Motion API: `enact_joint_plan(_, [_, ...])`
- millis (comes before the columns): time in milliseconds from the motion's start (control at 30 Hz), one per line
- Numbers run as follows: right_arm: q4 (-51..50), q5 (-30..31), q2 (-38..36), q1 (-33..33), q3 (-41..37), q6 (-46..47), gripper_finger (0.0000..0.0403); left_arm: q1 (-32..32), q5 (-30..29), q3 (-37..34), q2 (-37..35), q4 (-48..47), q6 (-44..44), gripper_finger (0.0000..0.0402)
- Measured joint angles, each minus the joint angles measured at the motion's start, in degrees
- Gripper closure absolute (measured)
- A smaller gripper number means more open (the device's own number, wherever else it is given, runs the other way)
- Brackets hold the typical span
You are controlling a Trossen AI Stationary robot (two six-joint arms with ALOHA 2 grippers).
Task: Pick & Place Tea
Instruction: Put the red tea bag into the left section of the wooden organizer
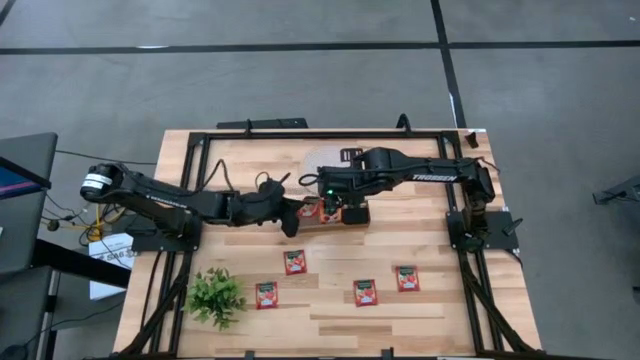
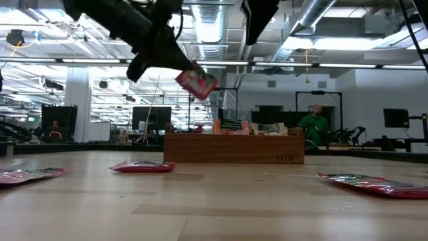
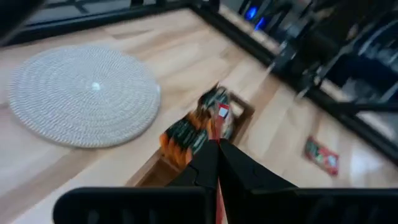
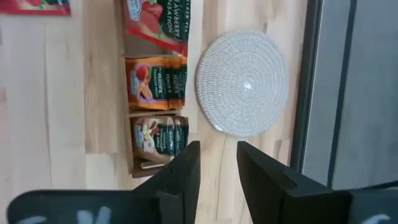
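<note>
Red tea sachets (image 1: 365, 293) lie loose near the counter's (image 1: 500, 310) front edge. Risk: left fingers (image 3: 217, 163) pinch one sachet (image 2: 197, 81) by its edge, held above the tray (image 2: 234, 148) mid-counter; a tilt could drop it outside. Right fingers (image 4: 216, 168) hover parted, empty, beside the mat (image 4: 242, 82), crowding the drop.

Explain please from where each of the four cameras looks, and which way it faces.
High view: above, straight down on the table; both arms show.
Low view: table height, level across; the left gripper holds a red sachet over the wooden tray.
Left wrist view: on the left arm, over its shut fingers, toward the tray.
Right wrist view: down past the right gripper, open.
Both wrist views share the woven mat.
</note>
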Motion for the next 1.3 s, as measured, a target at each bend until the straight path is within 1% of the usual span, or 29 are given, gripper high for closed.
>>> enact_joint_plan(100, [-0.09, -1.24, -0.47, 0.05, -0.01, -1.45, 0.0303, -0.51, -0.43, -4.99, -0.4, 8.74, -0.05, 0.0401])
enact_joint_plan(167, [-0.74, -3.58, -1.43, -0.29, -0.06, -1.65, 0.0304, -0.53, -0.62, -7.77, -0.43, 14.26, -0.21, 0.0401])
enact_joint_plan(233, [-0.84, -5.77, -2.88, -0.94, 0.03, -1.55, 0.0307, -0.44, -0.99, -10.18, -0.43, 17.88, -1.32, 0.0401])
enact_joint_plan(333, [-0.27, -7.87, -5.38, -1.97, -0.02, -1.29, 0.0313, -0.49, -1.43, -12.66, -0.43, 21.45, -2.27, 0.0401])
enact_joint_plan(433, [0.26, -9.1, -8.96, -2.89, -0.03, -0.15, 0.0321, -0.49, -3.13, -14.07, -0.43, 22.31, -3.33, 0.0401])
enact_joint_plan(533, [1.57, -9.38, -12.77, -3.02, -0.19, 0.83, 0.0328, -0.46, -4.9, -15.05, -0.11, 25.15, -3.44, 0.0401])
enact_joint_plan(600, [4.63, -9.59, -15.78, -2.93, -2.37, 0.88, 0.033, -0.47, -5.87, -15.94, 0.09, 26.75, -3.34, 0.0401])
enact_joint_plan(700, [11.15, -11.44, -21.55, -2.78, -9.44, 0.92, 0.0331, -0.47, -6.14, -15.97, 1.51, 28.01, -3.37, 0.0401])
enact_joint_plan(867, [23.29, -12.11, -32.24, -2.56, -26.05, 2.39, 0.0331, -0.47, -6.02, -16.01, 5.8, 31.98, -3.46, 0.0401])
enact_joint_plan(1100, [35.74, -12.13, -46.92, -2.56, -46.69, 8.87, 0.0331, 0.63, -5.82, -16.0, 11.02, 37.68, -4.75, 0.0401])
enact_joint_plan(1300, [46.63, -12.12, -58.34, -2.56, -60.91, 13.6, 0.0331, 2.11, -4.31, -16.0, 13.09, 38.89, -4.97, 0.0401])
